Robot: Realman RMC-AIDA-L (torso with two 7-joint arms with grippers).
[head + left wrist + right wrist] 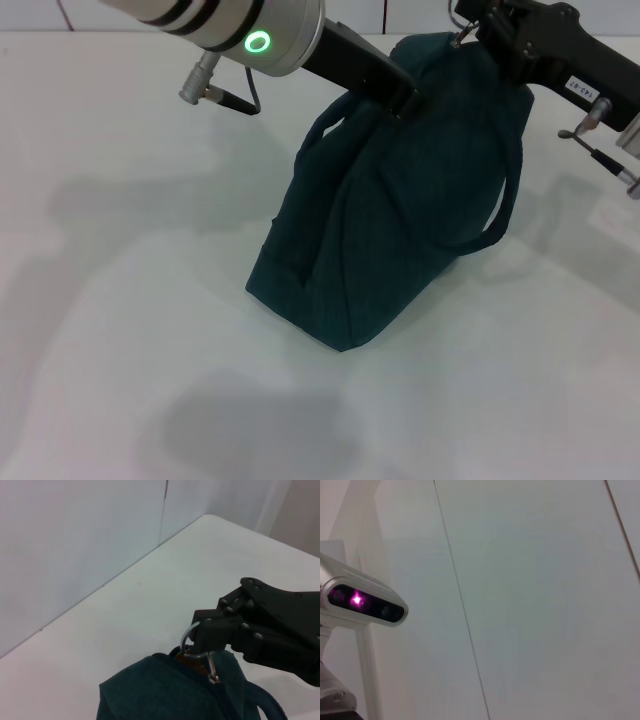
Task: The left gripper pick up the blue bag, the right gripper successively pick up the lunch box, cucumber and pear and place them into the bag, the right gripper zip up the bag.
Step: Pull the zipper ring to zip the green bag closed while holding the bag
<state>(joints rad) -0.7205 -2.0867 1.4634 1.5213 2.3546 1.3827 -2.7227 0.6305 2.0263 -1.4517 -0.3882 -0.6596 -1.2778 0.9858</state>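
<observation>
The blue bag [390, 220] stands on the white table, leaning, with its top seam raised. My left gripper [404, 101] reaches in from the upper left and is shut on the bag's top by one handle. At the bag's far top end my right gripper [468, 34] is shut on the silver ring pull [185, 639] of the zipper; the left wrist view shows this right gripper [199, 632] pinching the ring just above the bag [165, 692]. The zipper line looks closed. The lunch box, cucumber and pear are out of view.
One loose handle [505, 200] hangs down the bag's right side. The white table [120, 300] spreads around the bag, ending at a pale wall [75, 540]. The right wrist view shows only wall panels and a camera module [365, 605] with a magenta light.
</observation>
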